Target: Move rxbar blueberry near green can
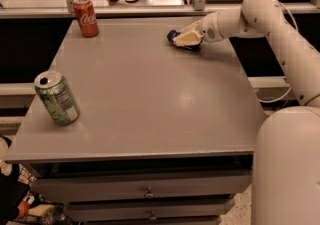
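Item under inspection: the rxbar blueberry (172, 35), held in the gripper just off the table (150, 99) in the upper right-centre of the frame, near the far edge; only a small dark-blue end shows, projecting to the left from under the gripper (186, 39).

Gripper: low above the table, holding the bar, its cream-coloured tip aimed to the left of the frame; how wide it stands cannot be told, as its own body covers the gap between the fingers.

Arm (270, 24): white; enters from the right edge, bends at the upper right and reaches left to the bar; the robot's white body (287, 169) fills the lower right corner and is cut off by the frame.

Surroundings: green can (57, 99) standing on the left side of the table near the front, well apart from the bar, silver top open and white label panel facing the camera; bare grey tabletop lies between the two. Red Coca-Cola can (86, 17) upright at the far left corner, off the line between bar and green can.

Concealed or unclear: most of the wrapper and all of its lettering are hidden; small objects at the lower left corner (30, 209) beside the table are not identifiable.

Orientation: the bar's long axis cannot be determined from the visible end
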